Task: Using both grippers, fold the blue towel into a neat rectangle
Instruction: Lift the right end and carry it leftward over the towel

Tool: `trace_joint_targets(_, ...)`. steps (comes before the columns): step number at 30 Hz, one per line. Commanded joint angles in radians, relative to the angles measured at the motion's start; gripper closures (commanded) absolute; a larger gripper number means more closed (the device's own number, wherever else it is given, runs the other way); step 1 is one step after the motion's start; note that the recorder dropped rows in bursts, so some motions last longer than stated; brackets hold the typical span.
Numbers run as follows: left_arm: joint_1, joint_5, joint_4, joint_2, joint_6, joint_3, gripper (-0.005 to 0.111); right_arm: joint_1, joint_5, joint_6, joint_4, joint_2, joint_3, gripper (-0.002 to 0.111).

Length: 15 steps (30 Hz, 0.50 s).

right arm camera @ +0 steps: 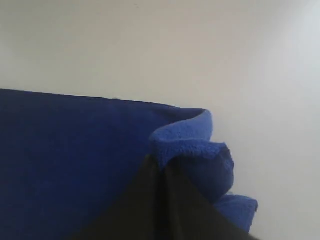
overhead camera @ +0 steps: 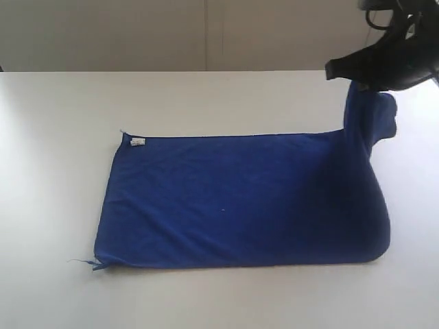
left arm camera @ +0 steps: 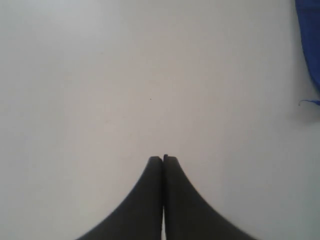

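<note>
The blue towel [overhead camera: 233, 199] lies flat on the white table, its white label [overhead camera: 137, 142] at the far left corner. Its far right corner is pulled up off the table and hangs bunched from my right gripper [overhead camera: 357, 82], which is shut on it. In the right wrist view the towel [right arm camera: 75, 160] folds over the closed fingertips of that gripper [right arm camera: 161, 167]. My left gripper [left arm camera: 163, 159] is shut on nothing above bare table, with only the towel's edge [left arm camera: 310, 45] at the side of its view. The left arm does not show in the exterior view.
The white table [overhead camera: 62, 137] spreads wide to the left of and in front of the towel. A loose thread sticks out at the towel's near left corner [overhead camera: 92, 264]. A pale wall [overhead camera: 171, 34] stands behind the table's far edge.
</note>
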Motion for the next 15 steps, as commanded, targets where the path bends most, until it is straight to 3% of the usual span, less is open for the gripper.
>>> trace_joint_targets(1,0.000,0.005,-0.002,-0.005,-0.005,0.008,0.107,0.094,0.035,0.009,-0.006,-0.009,-0.059,0.108)
trace_joint_targets(15,0.000,0.005,-0.002,-0.005,-0.005,0.008,0.107,0.366,0.058,0.025,-0.006,0.139,-0.258,0.108)
